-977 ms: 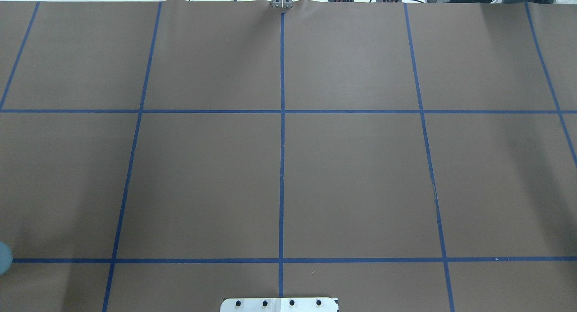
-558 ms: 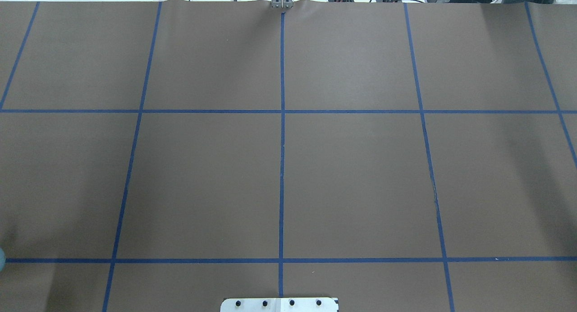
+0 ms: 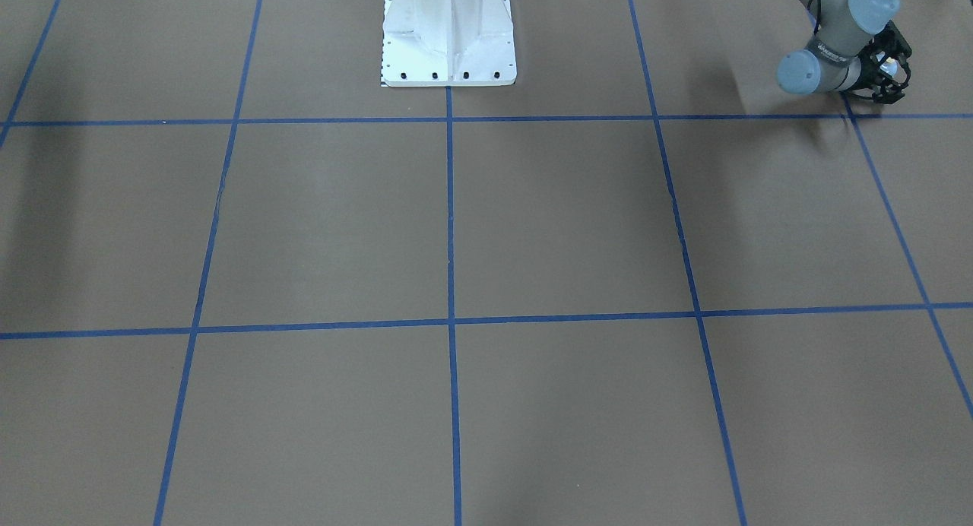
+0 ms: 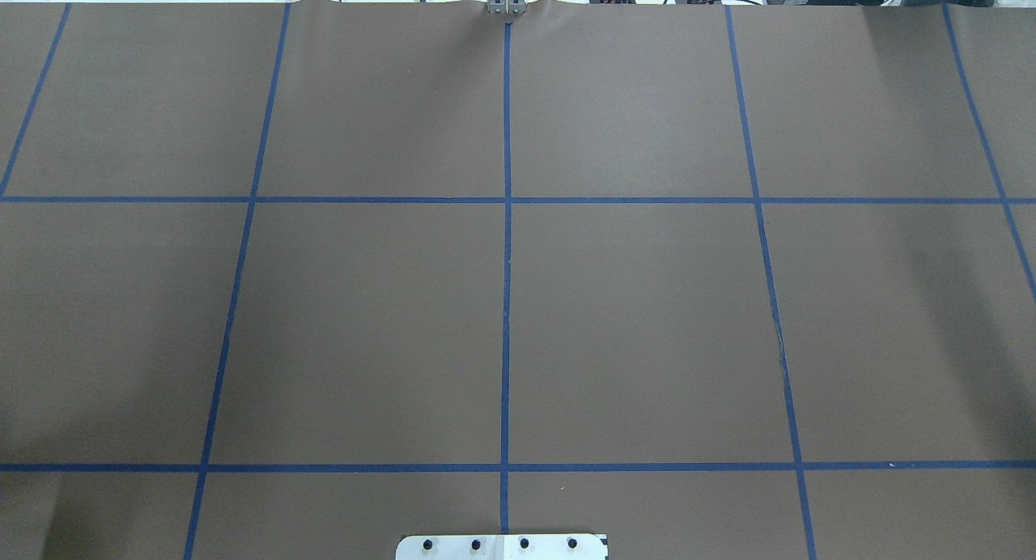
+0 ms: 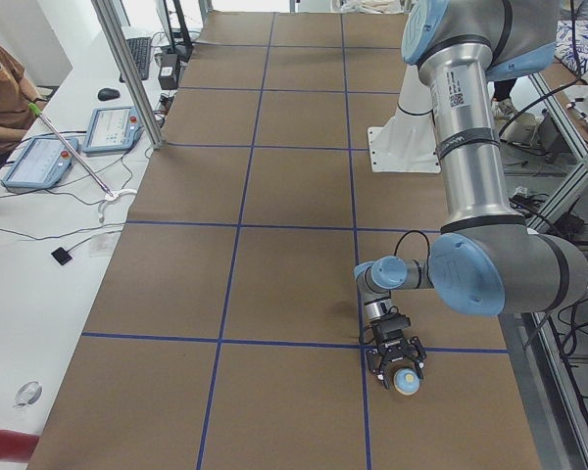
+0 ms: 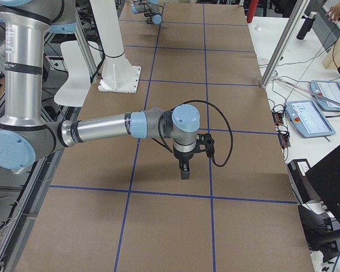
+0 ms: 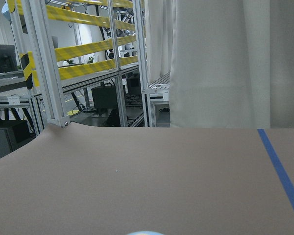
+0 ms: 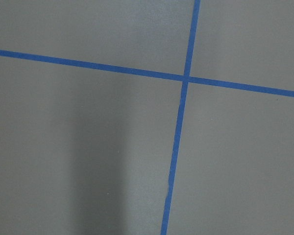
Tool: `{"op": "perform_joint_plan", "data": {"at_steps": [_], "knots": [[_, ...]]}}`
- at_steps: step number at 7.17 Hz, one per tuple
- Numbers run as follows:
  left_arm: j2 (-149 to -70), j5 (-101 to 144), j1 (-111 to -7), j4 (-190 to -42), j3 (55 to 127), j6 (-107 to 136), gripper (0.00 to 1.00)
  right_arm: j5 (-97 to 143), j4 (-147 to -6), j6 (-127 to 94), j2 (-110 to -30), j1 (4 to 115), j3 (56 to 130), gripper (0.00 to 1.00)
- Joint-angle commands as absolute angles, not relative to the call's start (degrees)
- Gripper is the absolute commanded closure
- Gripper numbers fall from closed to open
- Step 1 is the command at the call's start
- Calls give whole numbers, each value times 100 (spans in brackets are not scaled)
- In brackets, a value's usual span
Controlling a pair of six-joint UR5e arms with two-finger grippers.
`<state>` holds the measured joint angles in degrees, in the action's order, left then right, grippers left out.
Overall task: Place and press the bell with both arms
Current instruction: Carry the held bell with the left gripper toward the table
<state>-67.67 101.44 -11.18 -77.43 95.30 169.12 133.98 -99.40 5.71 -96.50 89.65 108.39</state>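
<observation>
table (image 4: 631,317): brown cover | blue tape grid (image 4: 507,301) | white pedestal (image 3: 448,32) | bell (image 5: 406,382) perhaps resting

No text, number or brand is found legible. White lettering (image 3: 830,51) is noted on the left arm (image 3: 840,24), at 1 o'clock of the front-facing view, too small to be read. A printed label (image 5: 458,94) on that arm and another (image 6: 11,39) on the right arm (image 6: 102,129) are likewise illegible.

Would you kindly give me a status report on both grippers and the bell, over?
Left gripper at the bell, low over the table; grip not confirmed. Right gripper points down mid-table, state unreadable. No obstruction seen.
</observation>
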Motion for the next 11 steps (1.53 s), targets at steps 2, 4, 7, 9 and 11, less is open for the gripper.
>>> {"op": "perform_joint_plan", "data": {"at_steps": [2, 4, 7, 9, 11], "knots": [[-6768, 10204, -845, -7822, 9510, 16989, 0, 13386, -9940, 580, -9642, 8965, 10872, 0], [-6768, 10204, -599, -7770, 9492, 17007, 71, 13386, -9940, 571, -9650, 8965, 10872, 0], [-6095, 10222, -536, -7831, 9858, 16928, 100, 13394, -9940, 571, -9650, 8965, 10881, 0], [-5198, 10213, -554, -7822, 10815, 16658, 100, 13403, -9940, 563, -9650, 8965, 10890, 0], [-4731, 10213, -668, -7648, 11720, 15746, 100, 13421, -9940, 554, -9650, 8965, 10881, 0]]}}
